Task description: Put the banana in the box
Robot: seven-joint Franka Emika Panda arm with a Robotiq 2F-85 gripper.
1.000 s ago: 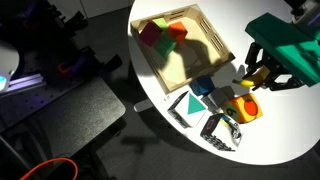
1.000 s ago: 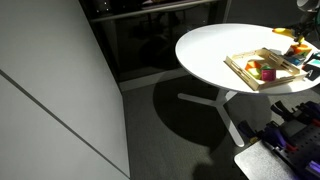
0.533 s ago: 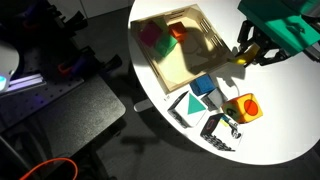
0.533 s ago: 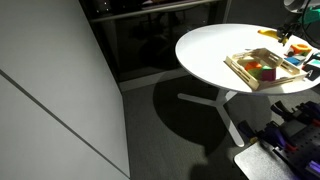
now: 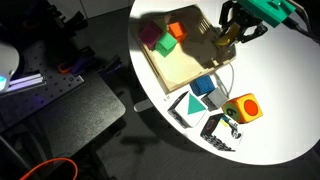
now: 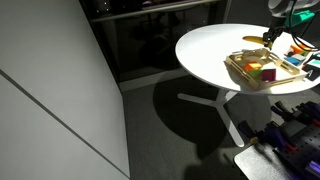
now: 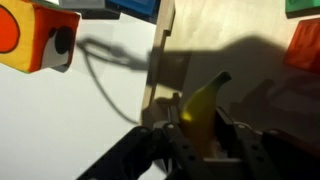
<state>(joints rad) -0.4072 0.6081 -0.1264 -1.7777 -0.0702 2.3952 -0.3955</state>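
Observation:
My gripper is shut on the yellow banana, which sticks out between the fingers. In an exterior view the gripper holds the banana above the right rim of the light-wood box. In the wrist view the box's rim runs just left of the banana and the box floor lies beneath it. The box holds a magenta block, a green block and an orange block. In an exterior view the gripper hangs over the box.
On the round white table beside the box stand a blue block, a teal-and-white triangle cube, an orange-and-yellow cube and a black-and-white patterned cube. A thin shadow lies on the table.
My gripper has carried the banana up and left, from beside the orange-and-yellow cube to over the box's right rim. The blocks on the table have not moved.

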